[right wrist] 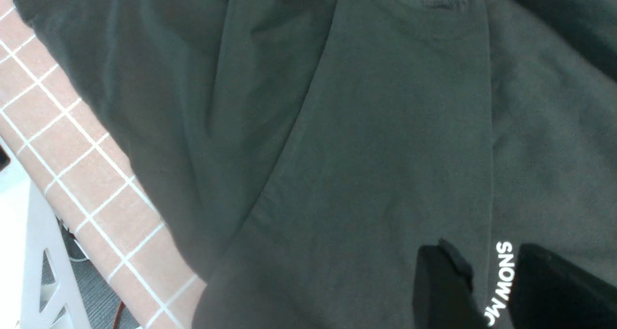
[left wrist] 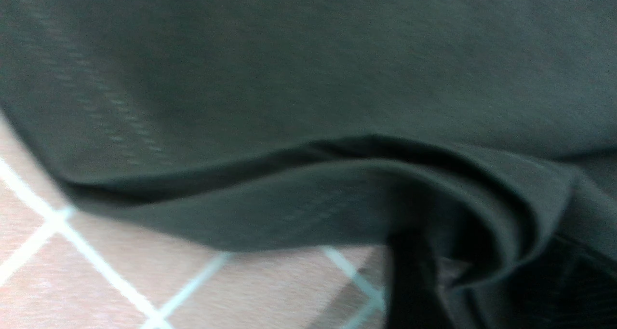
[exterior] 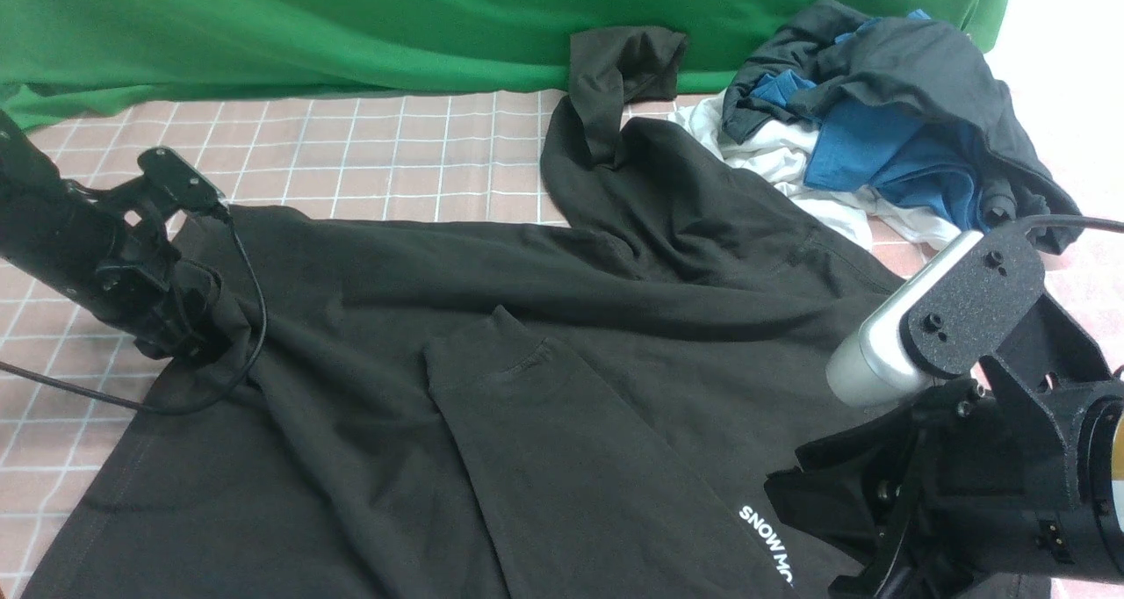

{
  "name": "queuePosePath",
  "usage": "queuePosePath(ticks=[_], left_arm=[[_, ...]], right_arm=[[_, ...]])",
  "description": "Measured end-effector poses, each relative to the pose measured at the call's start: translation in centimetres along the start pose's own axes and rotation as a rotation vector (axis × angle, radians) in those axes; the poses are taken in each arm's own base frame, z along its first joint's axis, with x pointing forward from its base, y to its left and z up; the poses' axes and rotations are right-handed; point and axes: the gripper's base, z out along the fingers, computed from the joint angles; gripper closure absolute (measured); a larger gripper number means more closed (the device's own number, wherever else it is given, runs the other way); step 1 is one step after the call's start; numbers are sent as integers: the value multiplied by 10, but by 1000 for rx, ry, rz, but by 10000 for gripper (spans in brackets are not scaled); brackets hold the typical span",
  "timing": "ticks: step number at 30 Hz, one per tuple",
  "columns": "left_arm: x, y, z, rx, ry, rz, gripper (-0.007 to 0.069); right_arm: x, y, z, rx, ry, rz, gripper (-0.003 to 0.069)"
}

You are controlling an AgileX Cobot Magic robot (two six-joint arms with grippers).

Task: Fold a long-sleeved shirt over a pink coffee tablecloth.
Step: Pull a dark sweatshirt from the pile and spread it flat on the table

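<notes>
Front view: the long-sleeved shirt (exterior: 544, 335) lies spread over the pink coffee tablecloth (exterior: 369, 155), covering most of the table. One sleeve is folded across the body, its cuff near the middle and the body's white lettering (exterior: 766, 542) just beside the right claw (exterior: 817, 537). The other sleeve runs back to the green cloth (exterior: 351, 28). A heap of grey, blue and white garments (exterior: 887, 116) sits at the back right, touching the shirt's shoulder. The left claw (exterior: 198, 340) is at the shirt's left edge, closing on bunched fabric; creases radiate from it.

Left wrist view: blurred. A thick fold of black shirt fills the frame above the gridded tablecloth. One dark finger (left wrist: 409, 281) stands under the fold, fabric wrapped around it.

Right wrist view: the folded sleeve lies flat on the shirt body, cuff at the far end. The right claw's jaws are apart, empty, one on each side of the lettering. Tablecloth shows along one side.
</notes>
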Motion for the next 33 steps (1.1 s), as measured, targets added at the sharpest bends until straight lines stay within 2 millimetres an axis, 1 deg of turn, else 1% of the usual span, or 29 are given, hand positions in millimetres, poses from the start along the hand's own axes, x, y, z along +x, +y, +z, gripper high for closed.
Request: queuePosePath(ticks=[1, 4, 6, 8, 12, 13, 14, 16, 22, 25, 26, 27, 28, 29, 32, 33], left_arm=[[0, 0, 0, 2, 4, 1, 372], [4, -4, -3, 39, 51, -34, 538], [6, -6, -7, 52, 78, -47, 578], [6, -9, -14, 50, 85, -54, 587], [5, -11, -40, -20, 99, -69, 587], [5, -11, -41, -24, 102, -78, 587], [7, -10, -49, -58, 123, -89, 587], [11, -9, -57, -105, 166, -115, 587], [16, -8, -59, -140, 214, -202, 578], [17, -6, -59, -159, 231, -199, 506], [18, -6, -59, -163, 234, -195, 498], [18, -5, -59, -176, 238, -190, 424], [18, -5, -59, -179, 240, -190, 402], [19, -4, -59, -187, 241, -220, 317], [20, -6, -60, -190, 243, -315, 144], [20, -6, -60, -190, 241, -344, 104]], right_arm=[[0, 0, 0, 0, 0, 0, 421], [0, 0, 0, 0, -2, 0, 421], [0, 0, 0, 0, -3, 0, 421], [0, 0, 0, 0, -3, 0, 421], [0, 0, 0, 0, -3, 0, 420], [0, 0, 0, 0, -2, 0, 420], [0, 0, 0, 0, 0, 0, 420], [0, 0, 0, 0, 1, 0, 420], [2, 0, 0, 3, 23, 0, 419], [4, -1, 0, 15, 49, -13, 418], [5, -2, 0, 19, 53, -17, 418], [6, -3, 0, 36, 72, -37, 418], [6, -4, -1, 40, 73, -43, 418], [6, -5, -3, 63, 103, -66, 418], [2, -6, -10, 81, 138, -80, 418], [1, -6, -12, 86, 148, -82, 418]])
